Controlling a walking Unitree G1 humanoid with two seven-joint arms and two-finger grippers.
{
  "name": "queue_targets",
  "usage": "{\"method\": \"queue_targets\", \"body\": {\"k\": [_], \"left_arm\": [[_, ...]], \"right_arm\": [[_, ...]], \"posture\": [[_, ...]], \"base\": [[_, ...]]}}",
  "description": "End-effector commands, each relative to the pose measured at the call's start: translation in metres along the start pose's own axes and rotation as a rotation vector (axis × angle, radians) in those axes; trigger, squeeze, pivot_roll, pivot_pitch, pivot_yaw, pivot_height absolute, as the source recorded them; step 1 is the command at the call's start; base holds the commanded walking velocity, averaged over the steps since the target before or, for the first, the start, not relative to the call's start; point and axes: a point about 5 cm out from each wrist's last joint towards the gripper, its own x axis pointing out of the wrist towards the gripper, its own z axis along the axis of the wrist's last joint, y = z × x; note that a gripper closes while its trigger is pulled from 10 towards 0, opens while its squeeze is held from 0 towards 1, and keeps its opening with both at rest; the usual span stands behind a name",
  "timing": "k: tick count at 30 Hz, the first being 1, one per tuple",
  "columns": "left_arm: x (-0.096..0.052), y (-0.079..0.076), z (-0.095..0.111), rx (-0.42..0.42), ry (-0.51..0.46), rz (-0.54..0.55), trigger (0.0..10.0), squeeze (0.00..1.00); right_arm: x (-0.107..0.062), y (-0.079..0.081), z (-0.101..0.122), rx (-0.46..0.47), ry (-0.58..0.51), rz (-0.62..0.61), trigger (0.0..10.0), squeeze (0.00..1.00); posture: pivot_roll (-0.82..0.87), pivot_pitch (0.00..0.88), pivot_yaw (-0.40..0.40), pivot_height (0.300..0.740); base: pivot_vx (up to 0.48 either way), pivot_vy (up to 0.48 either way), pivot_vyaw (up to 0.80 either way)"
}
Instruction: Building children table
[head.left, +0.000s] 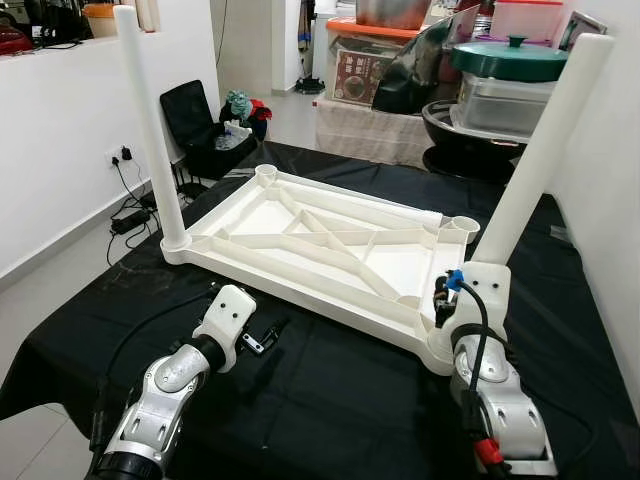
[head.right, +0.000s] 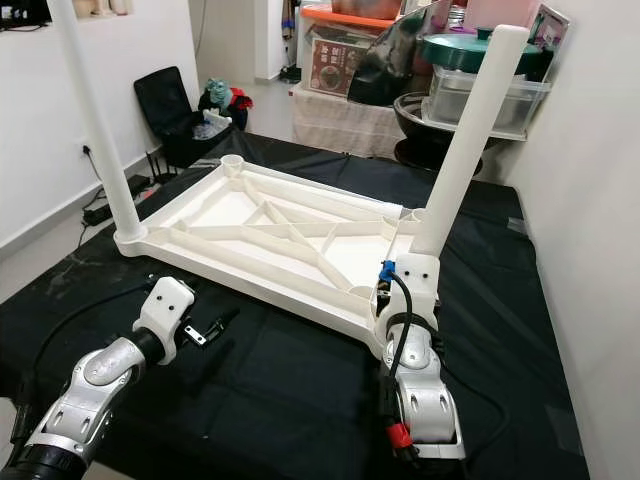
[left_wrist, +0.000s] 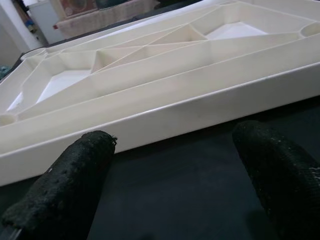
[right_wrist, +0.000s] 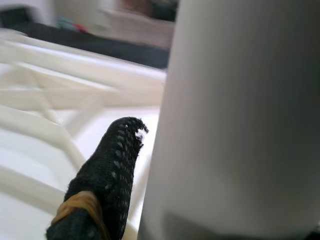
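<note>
two white legs stand in the upturned tabletop (head.left: 330, 245); right claw (head.left: 441, 300) beside the tilted near leg (head.left: 540, 150) could lever it loose, left claw (left_wrist: 170, 175) released.

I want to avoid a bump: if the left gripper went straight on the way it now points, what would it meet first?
Most likely the near side wall of the upturned white tabletop. The left gripper hovers open over the black cloth, fingers aimed at that long edge, with bare cloth between; depth is hard to judge.
</note>
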Motion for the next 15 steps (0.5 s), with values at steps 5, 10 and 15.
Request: {"method": "queue_targets", "body": {"k": [5, 10, 15], "left_arm": [[0.002, -0.002, 0.002, 0.006, -0.005, -0.015, 10.0, 0.00], [0.001, -0.002, 0.002, 0.009, -0.006, -0.015, 10.0, 0.00], [0.000, -0.001, 0.003, 0.011, -0.008, -0.014, 10.0, 0.00]], "right_arm": [[-0.015, 0.033, 0.023, -0.057, -0.168, 0.481, 10.0, 0.00], [-0.045, 0.052, 0.025, -0.084, -0.216, 0.855, 10.0, 0.00], [-0.053, 0.059, 0.019, -0.118, -0.212, 0.966, 10.0, 0.00]], "posture": [[0.04, 0.000, -0.088, 0.740], [0.05, 0.000, -0.088, 0.740], [0.06, 0.000, -0.092, 0.740]], "base": [[0.000, 0.000, 0.00], [0.000, 0.000, 0.00], [0.000, 0.000, 0.00]]}}
